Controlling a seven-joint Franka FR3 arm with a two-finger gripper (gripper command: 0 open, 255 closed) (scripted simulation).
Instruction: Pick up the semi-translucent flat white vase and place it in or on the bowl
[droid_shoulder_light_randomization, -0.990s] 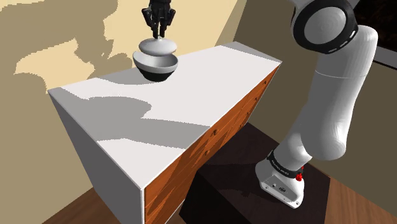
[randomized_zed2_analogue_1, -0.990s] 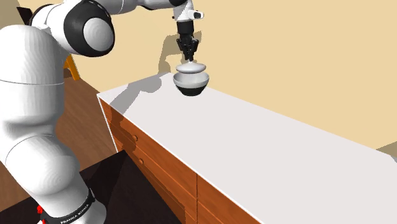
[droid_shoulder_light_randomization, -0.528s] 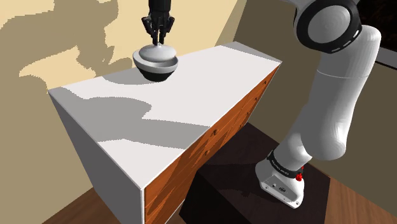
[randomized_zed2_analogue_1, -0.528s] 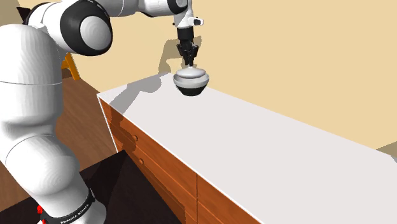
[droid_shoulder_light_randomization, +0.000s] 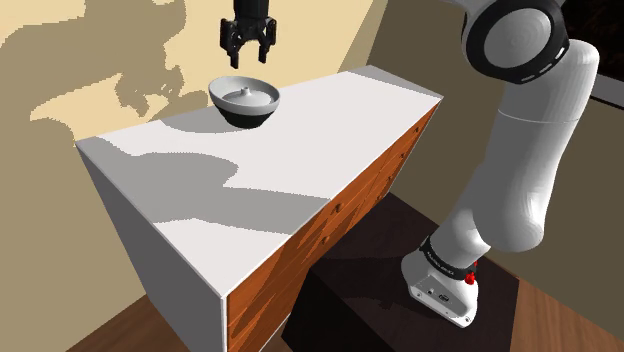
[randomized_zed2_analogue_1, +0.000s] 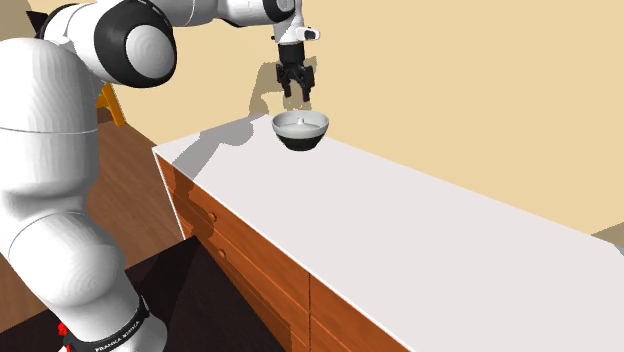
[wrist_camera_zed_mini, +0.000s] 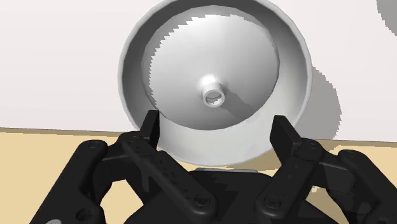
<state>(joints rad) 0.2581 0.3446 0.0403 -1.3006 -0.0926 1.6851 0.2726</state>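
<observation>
Tan wall backs a white counter (droid_shoulder_light_randomization: 300, 150) with wooden drawers. Near one end, the pale vase (droid_shoulder_light_randomization: 243, 94) sits inside the bowl (droid_shoulder_light_randomization: 246, 116), neck upward. Just above hangs the gripper (droid_shoulder_light_randomization: 248, 54), fingers spread apart, holding nothing.

Seems a room in a home: wooden dresser (droid_shoulder_light_randomization: 250, 170) with drawers (randomized_zed2_analogue_1: 250, 262), tan walls (droid_shoulder_light_randomization: 45, 130) behind it, wood floor (droid_shoulder_light_randomization: 120, 332) beneath it.

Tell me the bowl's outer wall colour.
Black, under a white rim; the round bowl shows it best in the shoulder view.
</observation>
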